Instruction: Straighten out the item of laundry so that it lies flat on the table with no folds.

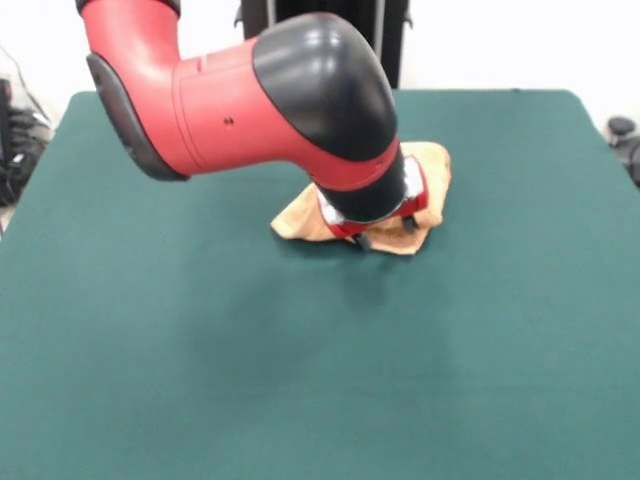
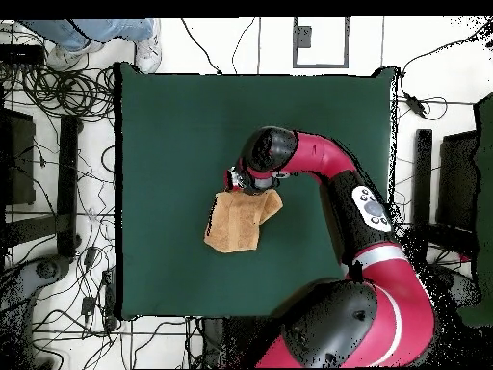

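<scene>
The item of laundry (image 1: 298, 218) is a tan-orange towel lying bunched and folded a little beyond the middle of the green table (image 1: 200, 350). In the overhead view the towel (image 2: 234, 226) shows as a rumpled patch with a fold along its upper edge. My gripper (image 1: 384, 230) is down on the towel's top, with the red and black arm covering most of the cloth in the front view. From above, the gripper (image 2: 246, 182) sits at the towel's upper edge. It is open and holds no cloth.
The green table (image 2: 173, 125) is much wider than the towel on every side. A person's legs and shoes (image 2: 106, 35) stand off the table's corner in the overhead view. Cables and dark equipment (image 2: 58, 106) lie on the floor around the table.
</scene>
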